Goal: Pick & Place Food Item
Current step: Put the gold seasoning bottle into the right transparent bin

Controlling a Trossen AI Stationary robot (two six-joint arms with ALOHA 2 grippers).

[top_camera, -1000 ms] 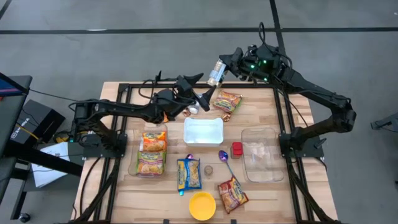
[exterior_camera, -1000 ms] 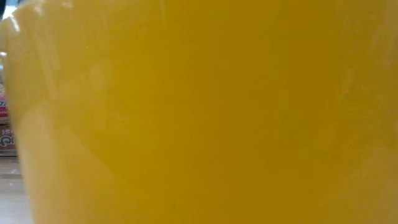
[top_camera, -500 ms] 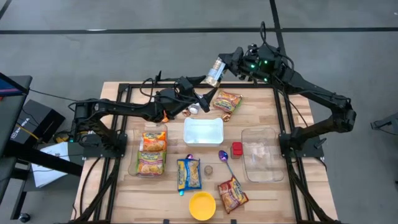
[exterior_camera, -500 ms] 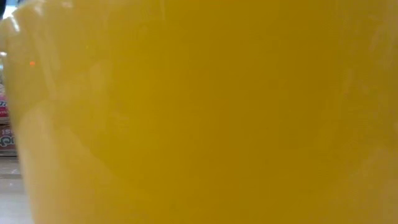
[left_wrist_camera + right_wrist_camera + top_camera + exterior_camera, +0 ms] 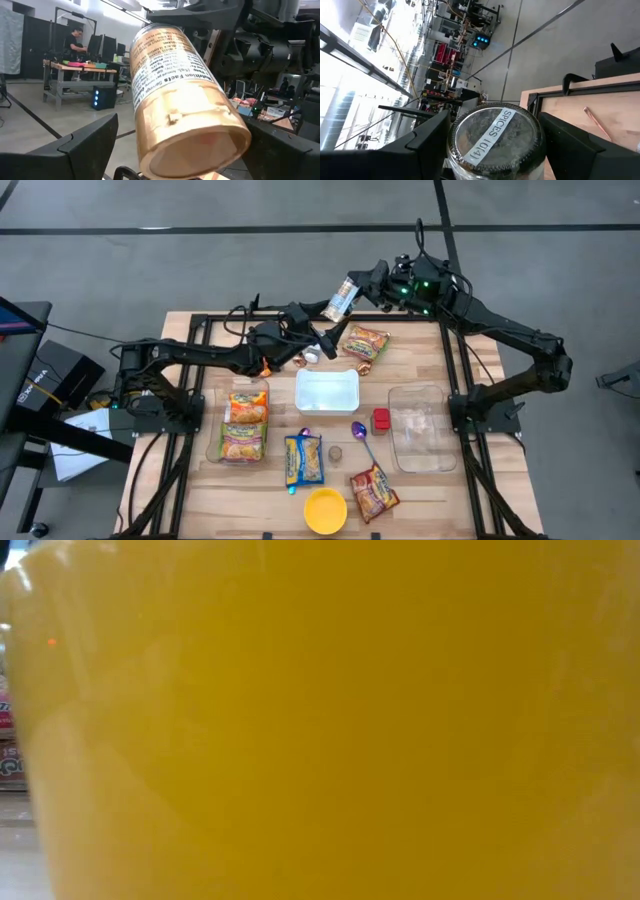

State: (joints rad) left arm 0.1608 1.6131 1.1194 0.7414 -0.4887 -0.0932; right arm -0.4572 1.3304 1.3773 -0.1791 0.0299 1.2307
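The spice jar [image 5: 341, 297] has tilted flatter in the right gripper [image 5: 352, 292], pinched; left gripper [image 5: 322, 330] spread.

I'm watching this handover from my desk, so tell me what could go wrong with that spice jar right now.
1. The right gripper holds the spice jar tilted in mid-air near the table's far edge; a slip could send it to the floor.
2. The left gripper, fingers open, sits just below the jar; closing off-centre could knock it loose.
3. A drop might land on the noodle packet underneath.
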